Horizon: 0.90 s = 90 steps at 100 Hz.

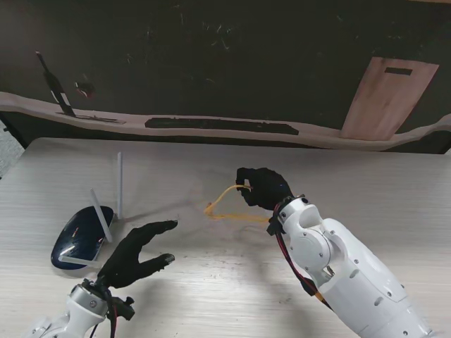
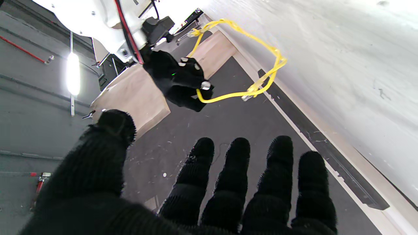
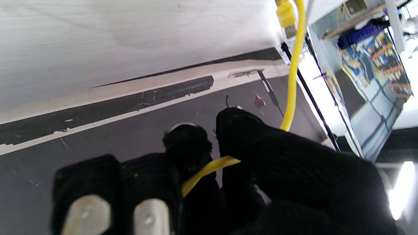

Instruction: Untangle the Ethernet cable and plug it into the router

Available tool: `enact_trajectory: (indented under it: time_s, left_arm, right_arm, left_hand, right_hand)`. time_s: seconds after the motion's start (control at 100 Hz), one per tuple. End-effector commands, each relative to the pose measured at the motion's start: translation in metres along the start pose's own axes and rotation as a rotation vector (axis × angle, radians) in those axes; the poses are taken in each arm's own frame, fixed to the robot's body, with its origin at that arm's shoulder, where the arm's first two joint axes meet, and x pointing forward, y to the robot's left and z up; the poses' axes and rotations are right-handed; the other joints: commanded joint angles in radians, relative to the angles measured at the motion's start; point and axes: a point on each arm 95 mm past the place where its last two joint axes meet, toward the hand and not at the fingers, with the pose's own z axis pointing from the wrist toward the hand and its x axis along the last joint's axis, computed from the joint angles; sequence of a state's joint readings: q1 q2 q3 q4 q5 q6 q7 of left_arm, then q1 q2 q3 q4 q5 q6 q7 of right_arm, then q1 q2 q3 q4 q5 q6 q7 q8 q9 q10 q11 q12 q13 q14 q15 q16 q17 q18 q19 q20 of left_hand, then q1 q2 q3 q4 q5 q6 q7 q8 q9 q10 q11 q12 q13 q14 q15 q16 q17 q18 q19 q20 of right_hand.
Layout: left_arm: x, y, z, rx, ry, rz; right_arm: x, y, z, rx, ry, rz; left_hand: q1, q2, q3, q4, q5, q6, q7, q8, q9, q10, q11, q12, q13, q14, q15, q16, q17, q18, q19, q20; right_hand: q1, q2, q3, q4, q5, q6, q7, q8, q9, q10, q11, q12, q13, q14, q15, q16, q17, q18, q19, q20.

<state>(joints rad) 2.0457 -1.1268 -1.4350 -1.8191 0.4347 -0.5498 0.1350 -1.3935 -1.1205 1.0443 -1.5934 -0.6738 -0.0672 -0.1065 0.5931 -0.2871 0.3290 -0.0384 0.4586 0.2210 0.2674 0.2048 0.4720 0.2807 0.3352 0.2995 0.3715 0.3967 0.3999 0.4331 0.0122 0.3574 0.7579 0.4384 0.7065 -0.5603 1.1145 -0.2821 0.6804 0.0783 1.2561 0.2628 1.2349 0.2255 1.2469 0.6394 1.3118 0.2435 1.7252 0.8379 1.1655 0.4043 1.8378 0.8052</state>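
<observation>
Right hand (image 1: 264, 187) pinches the yellow Ethernet cable (image 1: 227, 204), lifting its loop off the counter (image 1: 352, 183) to loosen it; left hand (image 1: 137, 253) spread, empty, beside the router (image 1: 81, 236), likely ready to steady it.

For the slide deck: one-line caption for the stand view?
Right hand pinches the yellow cable over the table; open left hand waits beside the router.

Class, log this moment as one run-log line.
right robot hand: shut on yellow Ethernet cable | left robot hand: open | router: unplugged
</observation>
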Motion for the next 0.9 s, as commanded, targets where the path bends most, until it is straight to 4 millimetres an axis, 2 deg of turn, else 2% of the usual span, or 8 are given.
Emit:
enact_trajectory:
  time_s: [0.0,0.1,0.42,0.72,0.82,0.89]
  left_arm:
    - [-0.003,0.004,0.0,-0.008,-0.019,-0.01]
    - [-0.006,0.006,0.002,-0.009,-0.043,-0.025]
    - [-0.008,0.015,0.014,-0.057,-0.087,-0.051]
    - [-0.005,0.026,0.029,-0.067,-0.114,-0.074]
    - [-0.001,0.03,0.038,-0.05,-0.095,-0.101]
    - [0.003,0.032,0.045,-0.064,-0.068,-0.125]
  right_arm:
    - [0.01,0.004,-0.003,-0.015,0.016,0.047]
    - [0.016,0.013,-0.007,-0.06,0.028,0.124]
    - [0.038,0.041,-0.023,-0.19,0.107,0.32]
    - [0.066,0.056,-0.044,-0.212,0.218,0.513]
    - [0.075,0.056,-0.049,-0.197,0.249,0.554]
    - [0.081,0.055,-0.052,-0.178,0.266,0.579]
  left_hand:
    - [0.001,0.019,0.008,0.03,0.004,-0.027,-0.011,-0.004,-0.03,0.002,-0.003,0.002,-0.024,-0.009,-0.012,-0.003,-0.018,-0.013,0.005,-0.009]
    - [0.001,0.016,0.012,0.029,-0.003,-0.026,-0.01,-0.004,-0.042,0.002,-0.003,0.001,-0.034,-0.011,-0.016,-0.005,-0.025,-0.019,-0.001,-0.01]
    - [0.0,0.012,0.017,0.026,-0.029,-0.017,-0.013,-0.003,-0.093,-0.003,-0.011,-0.003,-0.073,-0.027,-0.032,-0.012,-0.047,-0.035,-0.026,-0.012]
    - [0.013,-0.012,0.007,0.022,-0.172,0.008,-0.073,-0.035,-0.232,-0.014,-0.033,-0.027,-0.153,-0.079,-0.086,-0.043,-0.084,-0.074,-0.114,-0.028]
    - [0.016,-0.053,0.014,0.015,-0.204,0.002,-0.087,-0.044,-0.255,-0.038,-0.042,-0.04,-0.165,-0.093,-0.106,-0.06,-0.089,-0.067,-0.14,-0.038]
    - [0.005,-0.082,0.031,0.007,-0.255,0.002,-0.11,-0.058,-0.28,-0.037,-0.069,-0.061,-0.181,-0.105,-0.121,-0.074,-0.092,-0.071,-0.165,-0.046]
  right_hand:
    - [-0.023,0.056,-0.031,-0.008,0.049,0.025,0.036,0.033,0.108,0.112,0.097,0.021,-0.01,-0.067,0.066,0.023,0.033,-0.119,0.256,0.021]
    - [-0.015,0.061,-0.037,-0.005,0.046,0.027,0.032,0.04,0.098,0.124,0.093,0.022,-0.009,-0.053,0.057,0.017,0.027,-0.094,0.256,-0.016]
    - [-0.004,0.06,-0.039,-0.002,0.042,0.037,0.032,0.046,0.095,0.129,0.092,0.022,-0.01,-0.049,0.057,0.015,0.026,-0.086,0.256,-0.025]
    - [-0.001,0.056,-0.037,-0.002,0.043,0.039,0.031,0.047,0.091,0.132,0.09,0.021,-0.01,-0.046,0.054,0.009,0.025,-0.079,0.256,-0.037]
    - [-0.002,0.055,-0.037,-0.002,0.044,0.038,0.031,0.048,0.091,0.132,0.09,0.021,-0.01,-0.047,0.053,0.008,0.025,-0.079,0.256,-0.04]
    - [-0.003,0.056,-0.036,-0.002,0.045,0.039,0.031,0.048,0.09,0.132,0.089,0.021,-0.01,-0.049,0.052,0.006,0.024,-0.079,0.256,-0.044]
